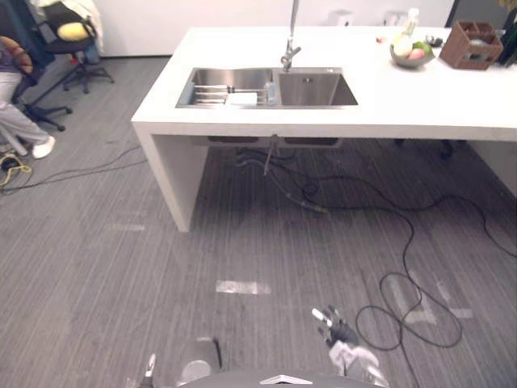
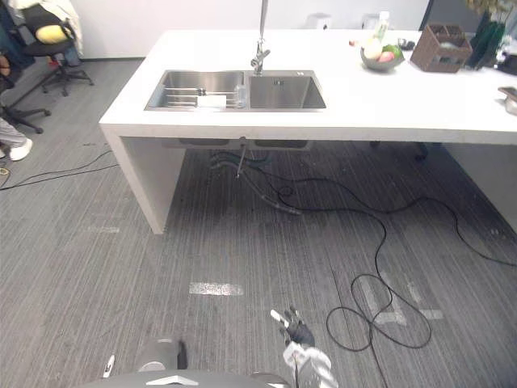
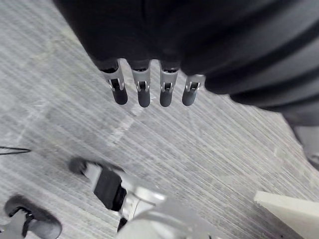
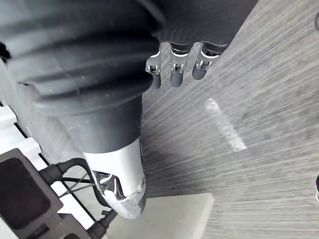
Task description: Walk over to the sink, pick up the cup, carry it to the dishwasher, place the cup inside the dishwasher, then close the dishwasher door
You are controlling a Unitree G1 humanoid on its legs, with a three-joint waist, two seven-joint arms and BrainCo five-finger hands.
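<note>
Left hand & right hand are hanging empty w/ fingers loose; cup seemingly sitting in sink on desk well ahead, so I'd be approaching square-on, stopping close.

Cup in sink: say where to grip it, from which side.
Likely its side wall, reaching down from the near edge of the counter: the cup seems to lie on its side near the middle of the left basin, faucet behind it. Any handle is too small to tell.
</note>
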